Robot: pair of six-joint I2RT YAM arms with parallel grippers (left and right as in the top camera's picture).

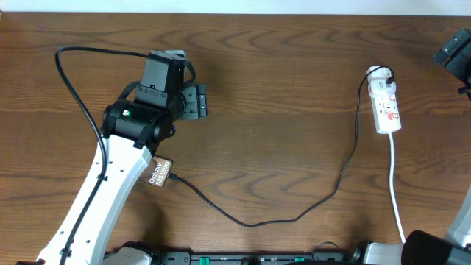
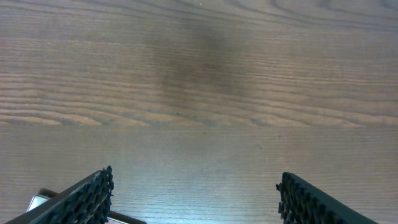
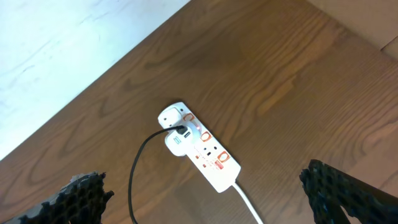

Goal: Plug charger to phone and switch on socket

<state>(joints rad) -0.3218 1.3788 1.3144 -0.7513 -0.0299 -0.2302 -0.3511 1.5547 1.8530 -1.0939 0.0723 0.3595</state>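
The phone (image 1: 160, 174) lies at the left, mostly hidden under my left arm; only one end with white lettering shows. A corner of it shows in the left wrist view (image 2: 36, 203). The charger, a thin black cable (image 1: 250, 224), runs from the phone's end across the table up to the socket (image 1: 388, 104). Whether its tip sits in the phone I cannot tell. My left gripper (image 1: 193, 101) is open and empty (image 2: 196, 199), beyond the phone. My right gripper (image 3: 202, 199) is open and empty above the socket (image 3: 200, 147), which holds a white plug with the black cable (image 3: 133, 182).
A white cord (image 1: 396, 195) runs from the socket toward the front edge and also shows in the right wrist view (image 3: 249, 204). My left arm's thick black cable (image 1: 73, 92) loops at the left. The arm bases stand along the front edge (image 1: 257, 258). A white wall borders the table's far side (image 3: 74, 50).
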